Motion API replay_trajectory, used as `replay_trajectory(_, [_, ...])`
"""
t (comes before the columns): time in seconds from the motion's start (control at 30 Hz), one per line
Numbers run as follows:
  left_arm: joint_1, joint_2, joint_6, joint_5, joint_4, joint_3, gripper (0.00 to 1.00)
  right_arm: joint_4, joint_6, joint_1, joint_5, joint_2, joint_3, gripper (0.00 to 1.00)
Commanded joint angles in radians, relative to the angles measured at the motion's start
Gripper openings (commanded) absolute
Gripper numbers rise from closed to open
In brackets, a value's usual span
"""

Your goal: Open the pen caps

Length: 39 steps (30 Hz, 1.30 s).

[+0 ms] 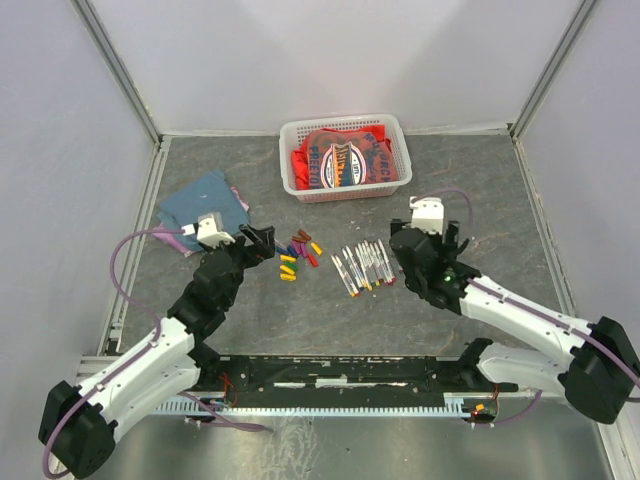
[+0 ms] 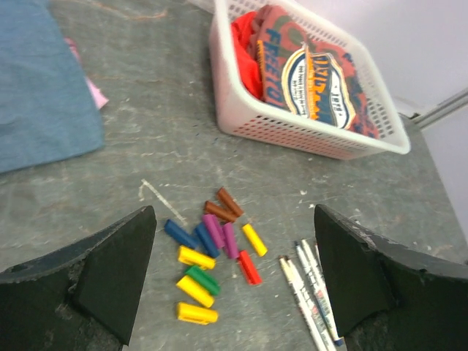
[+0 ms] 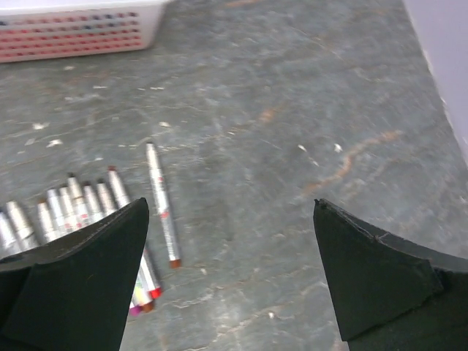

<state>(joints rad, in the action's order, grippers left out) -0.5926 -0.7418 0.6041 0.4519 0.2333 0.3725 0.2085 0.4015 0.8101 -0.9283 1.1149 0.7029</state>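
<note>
Left pincer (image 2: 232,212) and right pincer (image 3: 230,208) both spread, empty; pens (image 1: 362,266) look light, stiff, prone to rolling: pinch mid-barrel, pen caps (image 2: 218,235) at their sides

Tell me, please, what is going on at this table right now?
The robot's job here is uncapping marker pens. The small coloured plastic pen caps lie loose in a cluster in front of the left gripper, and the thin white-barrelled pens lie side by side near the right gripper. Both grippers are open and hold nothing. A white plastic basket of red clothing sits at the far side.
</note>
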Motion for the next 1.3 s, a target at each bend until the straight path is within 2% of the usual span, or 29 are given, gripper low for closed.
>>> replay_trajectory(0.0, [-0.004,0.062,-0.043,0.105,-0.026,-0.037,0.94,0.069,0.089,-0.029,-0.138,-0.065,-0.037,1.00])
replay_trajectory(0.23, [-0.004,0.065,-0.037,0.116,-0.030,-0.032,0.94,0.347,0.320,-0.029,-0.257,0.071,0.101,1.00])
replay_trajectory(0.4, [-0.004,0.070,-0.032,0.119,-0.029,-0.035,0.95,0.498,0.437,-0.029,-0.274,0.182,0.186,1.00])
replay_trajectory(0.6, [-0.004,0.076,-0.029,0.119,-0.029,-0.036,0.95,0.441,0.407,-0.029,-0.243,0.139,0.157,1.00])
replay_trajectory(0.83, [-0.004,0.082,-0.024,0.153,-0.031,-0.039,0.95,0.313,0.289,-0.029,-0.193,-0.024,0.071,1.00])
replay_trajectory(1.27, [-0.004,0.104,-0.017,0.160,-0.040,-0.049,0.95,0.226,0.212,-0.029,-0.098,-0.157,0.015,1.00])
